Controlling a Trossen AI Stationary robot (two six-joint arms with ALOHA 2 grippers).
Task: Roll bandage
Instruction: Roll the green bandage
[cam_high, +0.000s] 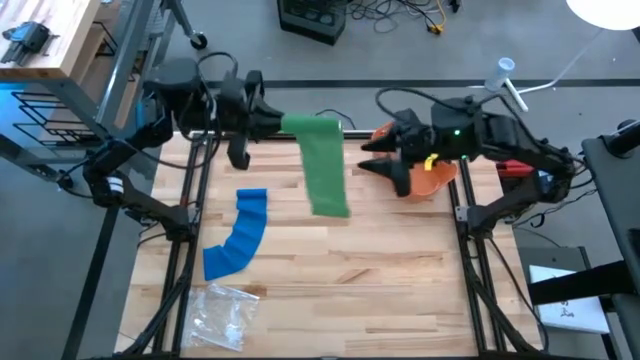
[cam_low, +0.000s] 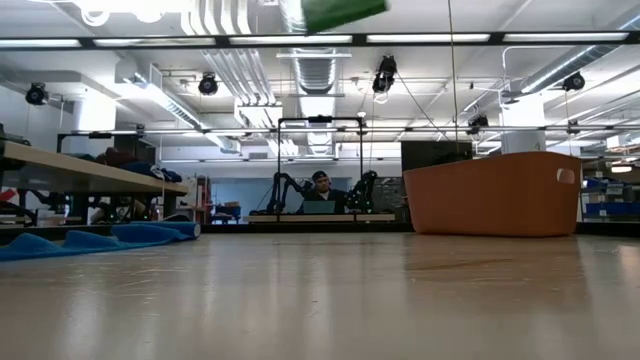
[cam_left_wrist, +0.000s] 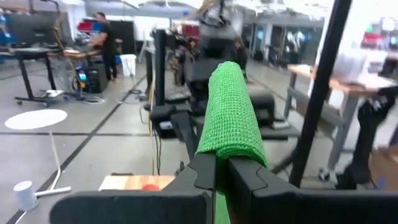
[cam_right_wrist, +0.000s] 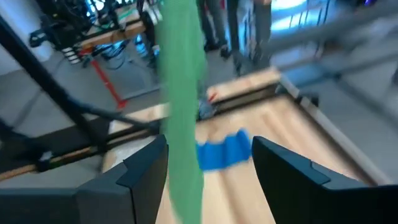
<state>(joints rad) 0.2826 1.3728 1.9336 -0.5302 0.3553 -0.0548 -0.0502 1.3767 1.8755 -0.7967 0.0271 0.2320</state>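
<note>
Behind the wooden table, an open workshop with benches is showing, and an orange bin is sitting at the far right edge. Your left gripper is clamping the green bandage, hanging limp above the table, left of that bin. It's looking soft, light and floppy, so you're best taking its free edge with the right gripper, whose fingers are standing apart beside it.

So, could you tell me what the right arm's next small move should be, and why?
Probably ease the right claw toward the hanging green bandage and close on it. The left claw is shut on the bandage's top end, holding it raised above the table, while the right claw is open beside the strip, gripping nothing.
</note>
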